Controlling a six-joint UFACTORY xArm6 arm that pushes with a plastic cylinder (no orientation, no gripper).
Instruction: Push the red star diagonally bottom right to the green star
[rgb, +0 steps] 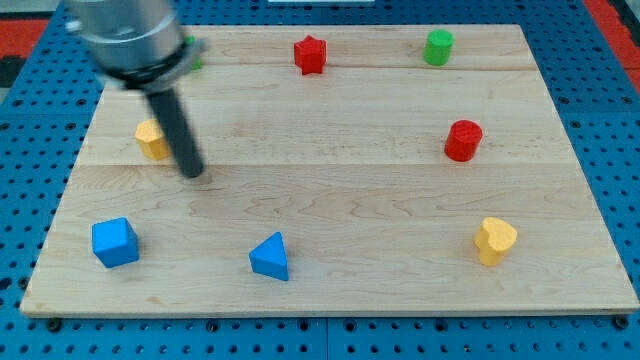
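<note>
My tip (193, 172): a plain rod end, no jaws to part or close, resting on the wooden board (330, 290) in its left half, touching no block.

- Yellow block (152, 138): just beside my tip at 10 o'clock, partly hidden by the rod; shape unclear.
- Green block (193, 52): at 12 o'clock near the board's top edge, mostly hidden behind the arm; I cannot make out its shape.
- Red star (311, 54): at 1 o'clock, well apart, near the top edge, right of that green block.
- Green cylinder (438, 47): further right along the top edge.
- Red cylinder (463, 140): at 3 o'clock, far across the board.
- Yellow heart-like block (495, 240): at 4 o'clock, near the right edge.
- Blue triangular block (270, 257): at 5 o'clock, near the bottom edge.
- Blue cube (115, 242): at 7 o'clock, near the left edge.

No containers. Board centre holds bare wood between the blocks.
</note>
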